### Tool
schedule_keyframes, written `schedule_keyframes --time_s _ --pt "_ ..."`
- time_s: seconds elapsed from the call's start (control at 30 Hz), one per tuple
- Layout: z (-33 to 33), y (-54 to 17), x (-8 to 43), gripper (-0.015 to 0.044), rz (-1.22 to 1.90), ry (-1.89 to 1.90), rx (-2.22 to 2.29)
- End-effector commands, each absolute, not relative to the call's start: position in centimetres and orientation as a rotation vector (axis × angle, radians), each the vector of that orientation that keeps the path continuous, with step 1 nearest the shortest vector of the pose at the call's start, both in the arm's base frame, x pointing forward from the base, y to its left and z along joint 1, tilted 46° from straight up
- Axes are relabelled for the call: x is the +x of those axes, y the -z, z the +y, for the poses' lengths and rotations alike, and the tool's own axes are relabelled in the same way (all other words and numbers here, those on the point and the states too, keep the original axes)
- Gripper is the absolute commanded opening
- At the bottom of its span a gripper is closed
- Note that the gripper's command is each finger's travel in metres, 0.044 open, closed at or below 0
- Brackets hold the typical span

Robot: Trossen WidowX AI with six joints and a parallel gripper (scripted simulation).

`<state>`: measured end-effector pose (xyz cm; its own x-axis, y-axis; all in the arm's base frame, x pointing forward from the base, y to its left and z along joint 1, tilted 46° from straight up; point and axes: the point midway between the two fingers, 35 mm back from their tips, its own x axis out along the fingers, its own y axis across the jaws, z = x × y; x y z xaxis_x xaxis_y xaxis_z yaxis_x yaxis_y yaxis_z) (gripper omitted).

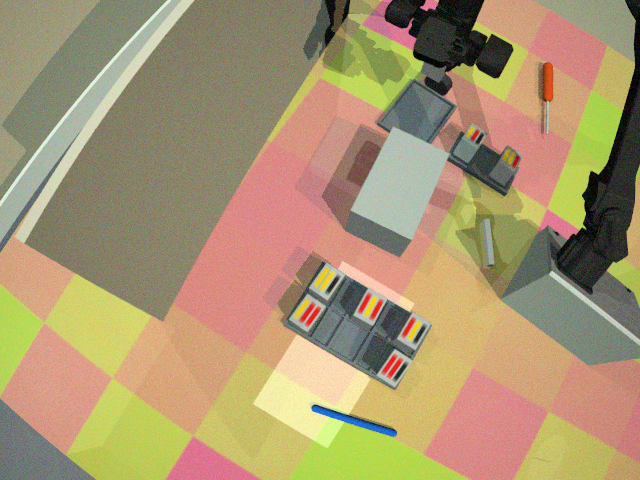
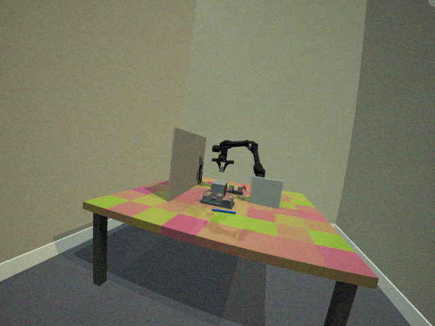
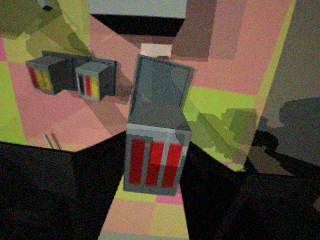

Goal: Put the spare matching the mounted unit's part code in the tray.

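My gripper (image 1: pixel 435 70) (image 2: pixel 221 168) is shut on a grey block (image 3: pixel 157 160) with three red bars on its face. It holds the block upright, well above the table. The tray (image 1: pixel 413 111) (image 3: pixel 162 82) is a shallow dark grey square with nothing in it; in the top view the block shows just past its upper right side. The spare rack (image 1: pixel 347 334) holds several grey blocks with red, yellow and black bars. A smaller rack (image 1: pixel 482 158) bears two more barred blocks (image 3: pixel 89 84) (image 3: pixel 42 77). I cannot make out the mounted unit or its back code.
A large grey box (image 1: pixel 400 183) (image 2: pixel 219 187) stands beside the tray. A black disc (image 1: pixel 439 84) lies at the tray's other side. A tall panel (image 1: pixel 170 155) (image 2: pixel 185 159) stands left, a pale panel (image 2: pixel 266 192) right. A screwdriver (image 1: pixel 547 82), grey bar (image 1: pixel 488 242) and blue rod (image 1: pixel 354 421) lie around.
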<state>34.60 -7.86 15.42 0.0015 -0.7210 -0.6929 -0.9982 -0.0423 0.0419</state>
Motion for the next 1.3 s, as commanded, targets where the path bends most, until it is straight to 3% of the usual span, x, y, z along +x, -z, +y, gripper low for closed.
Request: schedule_keyframes --time_s 0.0,1.27 --pt "-7.9 -15.4 34.6 0.0000 1.765 -0.781 -1.826" --pt "-10.6 -12.5 35.3 0.0000 1.759 -0.786 -1.821"
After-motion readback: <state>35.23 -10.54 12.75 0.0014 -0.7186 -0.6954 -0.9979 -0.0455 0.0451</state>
